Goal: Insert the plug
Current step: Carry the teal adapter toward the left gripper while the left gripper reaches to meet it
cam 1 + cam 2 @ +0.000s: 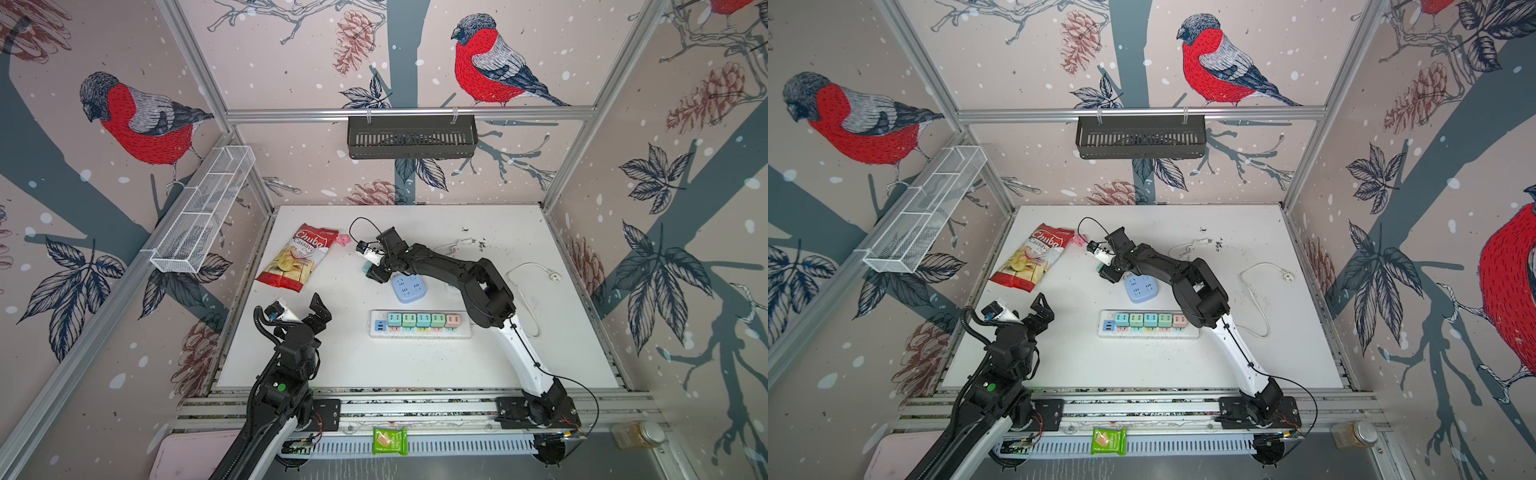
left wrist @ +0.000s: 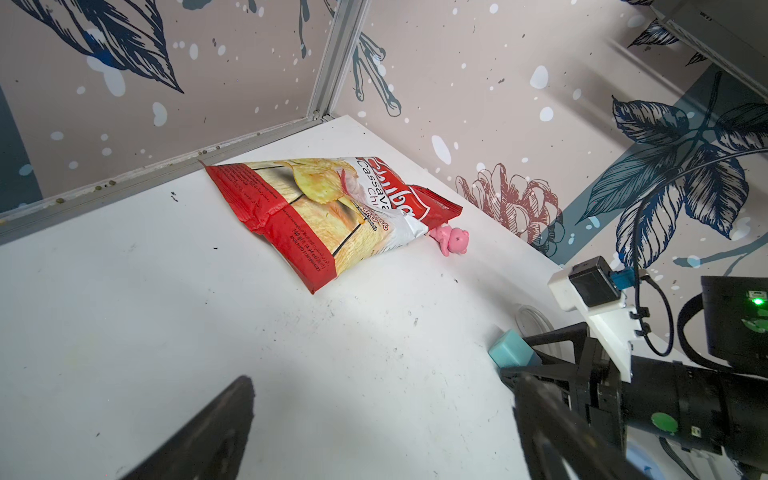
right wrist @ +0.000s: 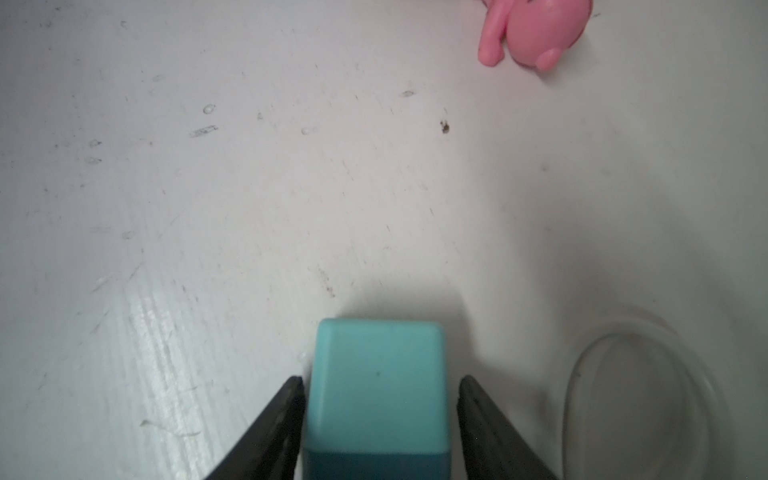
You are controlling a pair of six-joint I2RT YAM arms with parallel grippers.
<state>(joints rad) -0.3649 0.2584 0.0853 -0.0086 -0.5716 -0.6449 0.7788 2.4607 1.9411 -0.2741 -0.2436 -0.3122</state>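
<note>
The right gripper (image 3: 380,378) has its jaws apart on either side of the teal plug (image 3: 376,407). One finger (image 3: 282,424) lies against the plug's side, while a thin sliver of table shows between the plug and the other finger, so it does not look clamped. The plug rests on the white table (image 1: 415,365), left of the middle and closer to the far edge than to the near one. In both top views only a teal corner of it peeks out from under the gripper.

A loop of clear cable (image 3: 570,399) lies close by the plug. Just beside the plug, toward the right edge, sits a blue socket cube (image 1: 402,288), partly under the right arm. Toward the near edge from the cube lies a white power strip (image 1: 419,332), running along that edge, with five pastel adapters (image 1: 423,320) in a row on it.

Toward the far left corner lies a red chip bag (image 1: 297,257), and a small pink toy (image 1: 344,240) touches its top corner. A white cord (image 1: 524,291) curls near the right edge.

The left gripper (image 2: 382,382) hangs over the near left part of the table — jaws wide apart, nothing between them.
</note>
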